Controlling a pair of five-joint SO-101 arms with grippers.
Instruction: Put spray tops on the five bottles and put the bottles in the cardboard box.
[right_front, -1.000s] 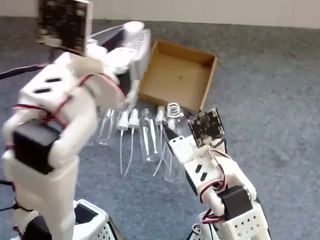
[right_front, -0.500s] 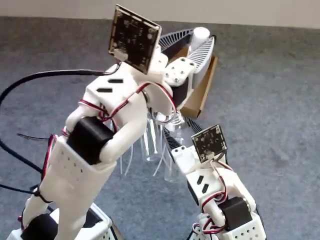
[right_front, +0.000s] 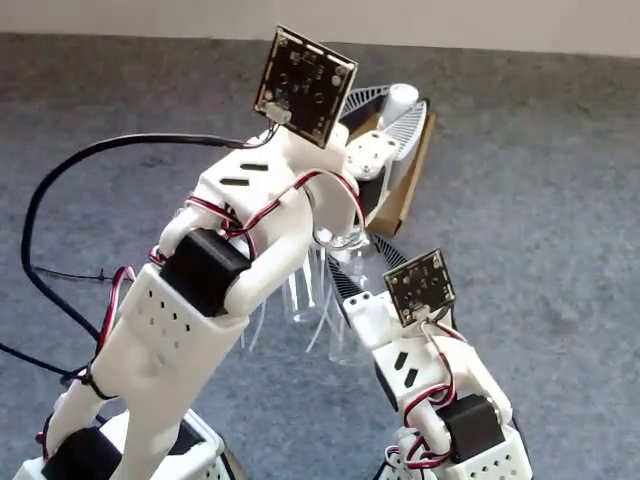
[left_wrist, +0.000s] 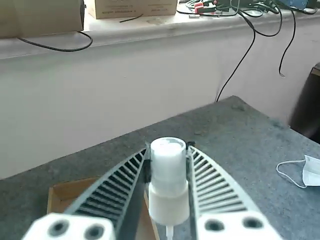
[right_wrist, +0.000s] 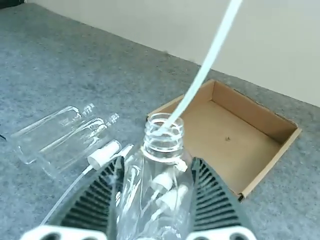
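Note:
My left gripper (left_wrist: 168, 156) is shut on a white spray top (left_wrist: 168, 187) and holds it high over the table. In the high view the left gripper (right_front: 388, 112) stands in front of the cardboard box (right_front: 412, 185). The spray top's thin tube (right_wrist: 206, 62) slants down into the open neck of a clear bottle (right_wrist: 159, 172). My right gripper (right_wrist: 157, 166) is shut on that bottle and holds it upright in front of the cardboard box (right_wrist: 235, 127). The left arm partly hides the bottle (right_front: 347, 243) and the right gripper (right_front: 345, 288) in the high view.
Clear bottles (right_wrist: 62, 135) and a loose spray top (right_wrist: 102, 154) lie on the grey carpet beside the held bottle. More loose bottles (right_front: 298, 288) show under the left arm. A black cable (right_front: 60, 200) loops at the left. A face mask (left_wrist: 301, 172) lies far off.
The left arm swung from the left over to the box, carrying the spray top above the held bottle. Its tube now sits in the bottle's neck. The right arm stayed almost still.

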